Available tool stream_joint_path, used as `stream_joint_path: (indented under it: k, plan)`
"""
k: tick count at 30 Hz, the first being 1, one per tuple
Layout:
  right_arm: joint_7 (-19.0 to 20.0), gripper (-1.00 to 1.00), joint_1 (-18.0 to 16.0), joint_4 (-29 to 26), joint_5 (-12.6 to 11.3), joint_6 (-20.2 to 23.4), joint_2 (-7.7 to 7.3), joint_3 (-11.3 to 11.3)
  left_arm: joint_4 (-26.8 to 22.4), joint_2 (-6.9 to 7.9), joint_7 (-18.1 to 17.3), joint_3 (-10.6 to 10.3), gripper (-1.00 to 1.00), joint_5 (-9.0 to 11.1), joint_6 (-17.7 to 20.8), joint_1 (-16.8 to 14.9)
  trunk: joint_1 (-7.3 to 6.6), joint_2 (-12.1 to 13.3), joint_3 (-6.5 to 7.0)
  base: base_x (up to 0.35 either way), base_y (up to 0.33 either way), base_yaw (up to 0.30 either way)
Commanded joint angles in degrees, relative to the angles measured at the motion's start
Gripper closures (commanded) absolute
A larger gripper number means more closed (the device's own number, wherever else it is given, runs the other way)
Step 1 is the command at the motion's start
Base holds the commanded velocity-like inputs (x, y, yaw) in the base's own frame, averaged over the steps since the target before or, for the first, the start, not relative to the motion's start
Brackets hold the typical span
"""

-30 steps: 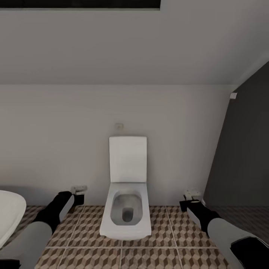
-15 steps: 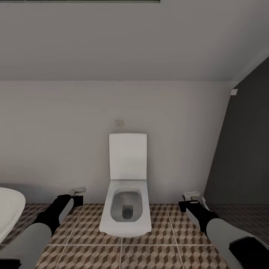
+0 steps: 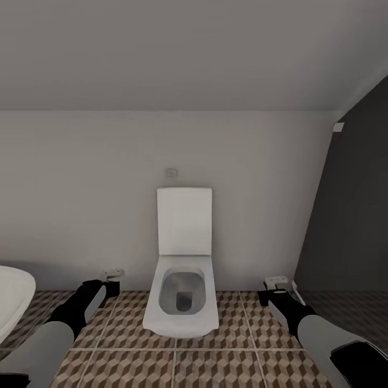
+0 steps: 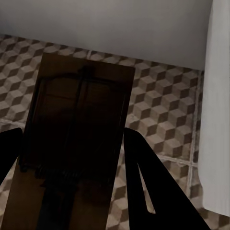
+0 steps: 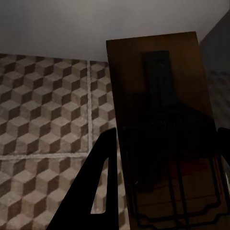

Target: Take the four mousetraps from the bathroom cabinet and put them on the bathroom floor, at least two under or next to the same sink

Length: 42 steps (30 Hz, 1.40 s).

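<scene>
Left gripper [image 4: 72, 158]: jaws clamped on one mousetrap [image 4: 79, 124]. Right gripper [image 5: 165, 167]: jaws clamped on another mousetrap [image 5: 160, 110]. Both above bathroom floor [image 3: 237, 345], flanking white toilet [image 3: 182, 291].

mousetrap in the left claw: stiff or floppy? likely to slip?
Probably stiff: the mousetrap shows as a flat board with straight edges, no sag past the left claw. Likely light, being thin. It could pivot or slip, since the fingers pinch only its edges.

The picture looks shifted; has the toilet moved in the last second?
No. The toilet sits under the wall plate as before; the whole view shifted, so the camera moved.
</scene>
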Motion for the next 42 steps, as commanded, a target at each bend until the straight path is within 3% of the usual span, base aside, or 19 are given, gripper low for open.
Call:
stream_joint_path:
  k: [1, 32, 42]
  plan:
    - [-0.2, 1.00, 0.0, -0.2, -0.6, 0.3, -0.04, 0.5, -0.1, 0.09, 0.5, -0.5, 1.00, 0.4, 0.3, 0.0, 0.22, -0.4, -0.25, 0.000, 0.000, 0.000]
    - [-0.2, 1.00, 0.0, -0.2, -0.5, 0.6, -0.04, 0.5, -0.1, 0.21, 0.6, -0.4, 1.00, 0.4, 1.0, -0.1, 7.03, -12.9, -5.81, 0.000, 0.000, 0.000]
    - [-0.7, 1.00, 0.0, -0.1, -0.3, 1.1, -0.04, 0.7, -0.4, 1.00, 1.0, -0.2, 1.00, 0.8, 7.8, -0.1, 9.22, -16.9, -7.61, 0.000, 0.000, 0.000]
